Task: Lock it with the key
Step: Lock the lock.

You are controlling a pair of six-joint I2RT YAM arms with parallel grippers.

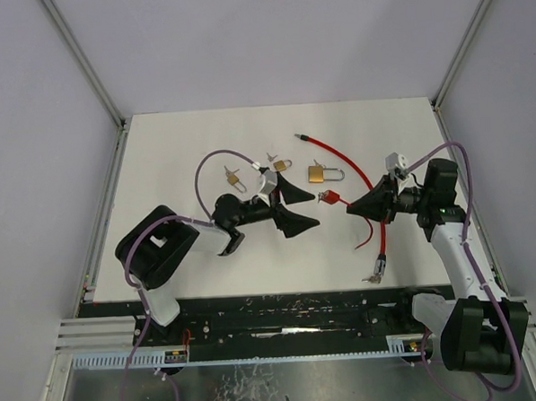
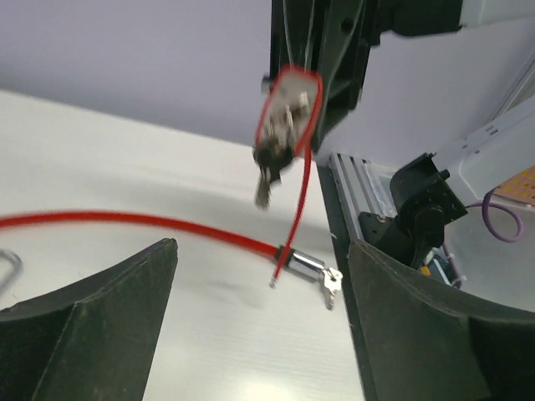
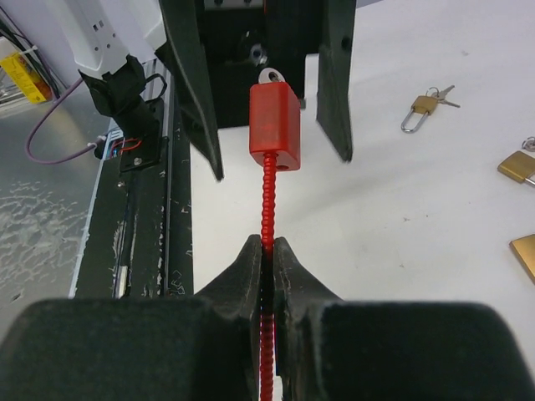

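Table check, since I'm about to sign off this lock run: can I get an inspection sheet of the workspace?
Surface: white table, nothing spilled.
Job's things: red lock on red cable, key in its end.
Clutter: brass padlocks lying beyond the arms.
Grippers: left gripper open, nothing between its fingers; right gripper shut on the cable.
Cables: purple cables looped on both arms.
Surroundings: grey walls; metal rails and a shiny metal surface at the table's front edge.

Bright, even light; blurry left-wrist view.
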